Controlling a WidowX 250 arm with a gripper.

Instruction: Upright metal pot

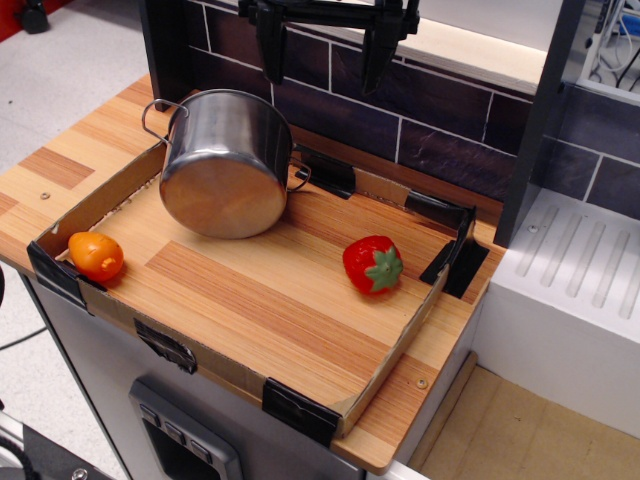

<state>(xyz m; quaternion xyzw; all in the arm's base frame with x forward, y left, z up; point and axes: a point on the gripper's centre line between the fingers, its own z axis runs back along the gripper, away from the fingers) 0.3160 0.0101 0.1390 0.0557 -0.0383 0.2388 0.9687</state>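
Observation.image view: the shiny cylindrical steel pot [228,165] lies tipped, base toward camera, at the wooden surface [290,300] rear-left. Tool [325,55] hovers above, spread, empty. Approach step; next, descend and grip the rim.

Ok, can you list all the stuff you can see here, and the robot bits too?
pot: one, shiny silver metal, lying tipped with its flat base facing the camera, back left of the tray
strawberry: one, red with a green leafy cap, right side of the tray
orange fruit: one, orange, front left corner of the tray
tray: one, low cardboard walls with black tape at the corners, on the wooden counter
counter: one, light wood, under the tray
tile wall: one, dark purple tiles, behind the counter
sink: one, white with ridges, right of the counter
gripper: one, black, open, above the pot, touching nothing
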